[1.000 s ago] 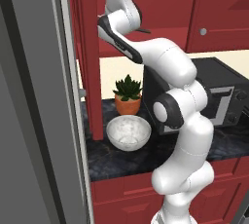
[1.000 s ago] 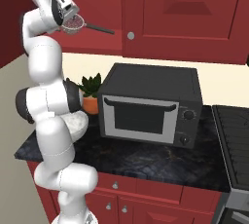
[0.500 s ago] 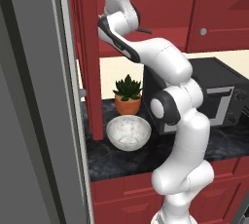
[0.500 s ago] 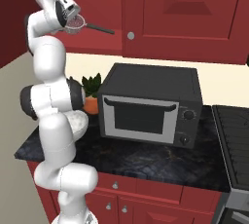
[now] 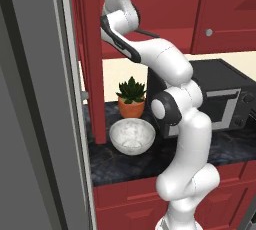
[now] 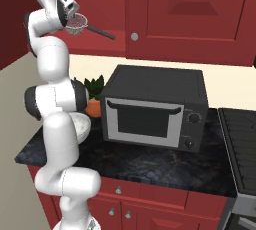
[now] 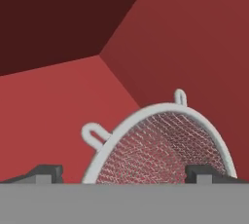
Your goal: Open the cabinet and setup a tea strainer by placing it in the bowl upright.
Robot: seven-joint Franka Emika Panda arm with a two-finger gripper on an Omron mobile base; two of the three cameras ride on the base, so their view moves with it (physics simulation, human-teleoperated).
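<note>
- Simulated kitchen, red cupboards over a dark stone counter (image 6: 150, 161).
- Tea strainer (image 6: 76, 24) up inside the open cabinet (image 5: 90, 49), on a red shelf, silver mesh basket tilted, thin dark handle pointing out toward the room.
- Gripper (image 7: 124, 173) raised to shelf height, jaws spread wide, one dark tip on each side of the mesh rim; no squeeze on it yet, by the look of it.
- Bowl (image 5: 132, 136), white-grey marbled, below on the counter, well apart from the strainer.
- Potted succulent (image 5: 131, 98) just behind the bowl; black microwave (image 6: 152, 107) to its right.
- Step in hand, as judged: grasping the strainer, cabinet door already swung open.
- Next move calls for: closing on the rim, lifting clear of the shelf, lowering into the bowl upright.
</note>
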